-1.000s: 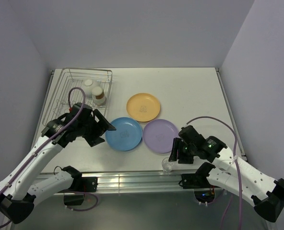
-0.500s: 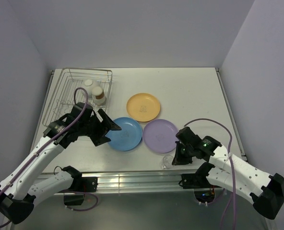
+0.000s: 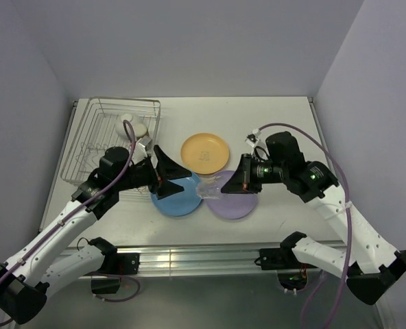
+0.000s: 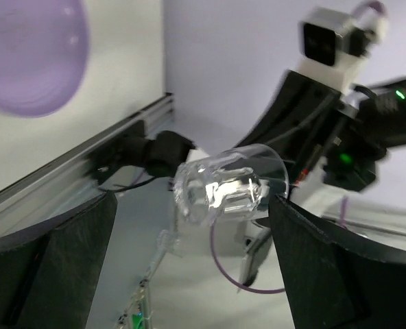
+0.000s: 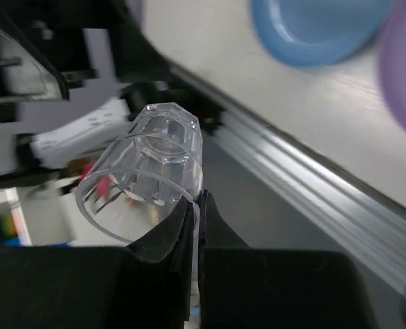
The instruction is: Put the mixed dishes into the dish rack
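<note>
My right gripper [image 5: 197, 202] is shut on the rim of the small clear glass [image 5: 145, 181] and holds it on its side in the air over the plates. In the top view the glass [image 3: 208, 188] hangs between my right gripper [image 3: 229, 185] and my left gripper [image 3: 188, 179]. My left gripper [image 4: 189, 205] is open, its dark fingers still just short of the glass [image 4: 223, 186]. On the table lie the blue plate [image 3: 177, 200], the purple plate [image 3: 236, 204] and the yellow-orange plate [image 3: 205, 152]. The dish rack [image 3: 86, 147] at the back left holds a white bowl [image 3: 126, 121] and a cream cup [image 3: 140, 129].
The table's metal front rail [image 3: 203, 253] runs below the plates. Grey walls close in the back and both sides. My left arm's purple cable [image 3: 129, 140] loops over the rack's near corner.
My right gripper shut on the glass at the table's front edge and carried it up and left over the plates. My left gripper swung right toward it and opened wider.
</note>
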Controlling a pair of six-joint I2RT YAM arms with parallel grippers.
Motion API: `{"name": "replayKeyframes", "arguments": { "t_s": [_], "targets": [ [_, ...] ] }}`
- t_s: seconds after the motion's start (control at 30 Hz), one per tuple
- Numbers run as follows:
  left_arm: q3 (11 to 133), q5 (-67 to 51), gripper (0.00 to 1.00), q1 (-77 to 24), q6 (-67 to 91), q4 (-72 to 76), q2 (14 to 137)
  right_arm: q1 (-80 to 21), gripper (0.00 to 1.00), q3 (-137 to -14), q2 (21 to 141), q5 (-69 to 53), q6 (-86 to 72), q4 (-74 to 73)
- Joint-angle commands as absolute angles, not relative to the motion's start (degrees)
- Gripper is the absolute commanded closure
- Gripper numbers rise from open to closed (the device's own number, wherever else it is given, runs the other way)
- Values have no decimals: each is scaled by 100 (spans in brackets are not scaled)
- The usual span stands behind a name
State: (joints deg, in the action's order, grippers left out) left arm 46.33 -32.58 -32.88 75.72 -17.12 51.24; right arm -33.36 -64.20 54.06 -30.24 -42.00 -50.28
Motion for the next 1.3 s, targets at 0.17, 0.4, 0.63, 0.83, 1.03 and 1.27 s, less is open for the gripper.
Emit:
{"name": "replayKeyframes", "arguments": {
  "t_s": [0.17, 0.4, 0.63, 0.83, 1.03, 1.27],
  "targets": [
    [4412, -4096, 1, -3410, 8534, 1843, 4983, -3076, 100, -6003, 5844, -6108, -6739, -1016],
    [4640, -4149, 1, -3612, 8473, 1951, 5054, -3076, 100, -5880, 6108, -6293, -7761, 167],
    [4614, -4140, 1, -3665, 8569, 2144, 4914, -3085, 100, -5564, 6188, -6214, -7867, 431],
    [4553, -4105, 2, -3683, 8613, 2127, 4720, -3041, 100, -5397, 6170, -6126, -7831, 431],
    [4526, -4008, 7, -3674, 8587, 1995, 4649, -3032, 100, -5326, 6117, -6091, -7831, 431],
    [4790, -3990, 43, -3674, 8429, 1653, 4790, -3032, 100, -5361, 6126, -6073, -7813, 413]
  ]
}}
